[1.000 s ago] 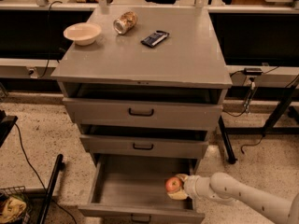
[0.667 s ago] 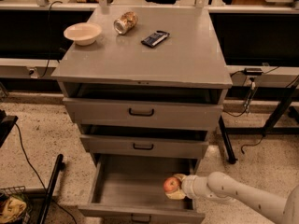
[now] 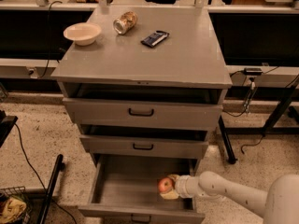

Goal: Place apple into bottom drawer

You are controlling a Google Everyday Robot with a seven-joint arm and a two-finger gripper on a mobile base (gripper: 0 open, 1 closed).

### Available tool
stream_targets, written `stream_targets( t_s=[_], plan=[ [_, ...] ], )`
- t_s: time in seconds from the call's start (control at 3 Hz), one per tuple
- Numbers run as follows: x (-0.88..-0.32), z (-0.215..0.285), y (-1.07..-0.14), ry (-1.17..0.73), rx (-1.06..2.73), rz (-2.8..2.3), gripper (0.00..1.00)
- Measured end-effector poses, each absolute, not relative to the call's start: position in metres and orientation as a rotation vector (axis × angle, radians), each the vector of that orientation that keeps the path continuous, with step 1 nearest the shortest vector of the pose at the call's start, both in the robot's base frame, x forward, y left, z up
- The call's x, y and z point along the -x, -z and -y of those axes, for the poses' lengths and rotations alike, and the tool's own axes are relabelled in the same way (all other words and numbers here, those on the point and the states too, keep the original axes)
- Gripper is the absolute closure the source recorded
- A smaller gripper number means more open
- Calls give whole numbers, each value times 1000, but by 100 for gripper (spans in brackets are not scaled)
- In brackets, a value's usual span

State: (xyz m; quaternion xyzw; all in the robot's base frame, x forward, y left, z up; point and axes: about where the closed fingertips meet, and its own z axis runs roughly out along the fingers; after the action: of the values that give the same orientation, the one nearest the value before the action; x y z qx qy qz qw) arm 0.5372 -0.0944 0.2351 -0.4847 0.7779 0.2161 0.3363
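Apple (image 3: 164, 185) sits clamped in the gripper (image 3: 169, 191), low inside the pulled-out bottom drawer (image 3: 122, 186) (toward its right side), apparently so that letting go leaves it on the floor there.

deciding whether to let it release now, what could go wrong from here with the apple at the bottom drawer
The pincer, inside the open bottom drawer near its right side, is shut on the apple. I cannot tell whether the apple touches the drawer floor; released from above, it may roll. The middle drawer front juts out just above the arm, so a straight lift might clip it.
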Motion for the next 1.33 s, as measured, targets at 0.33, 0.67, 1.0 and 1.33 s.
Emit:
stream_targets(
  t_s=[0.33,0.67,1.0,1.33],
  plan=[
    [-546,86,-224,-596,1279,-1995,100],
    [-559,78,-193,-608,1293,-2004,100],
    [-564,77,-178,-605,1282,-2015,100],
    [-566,78,-170,-624,1249,-2017,82]
  ],
)
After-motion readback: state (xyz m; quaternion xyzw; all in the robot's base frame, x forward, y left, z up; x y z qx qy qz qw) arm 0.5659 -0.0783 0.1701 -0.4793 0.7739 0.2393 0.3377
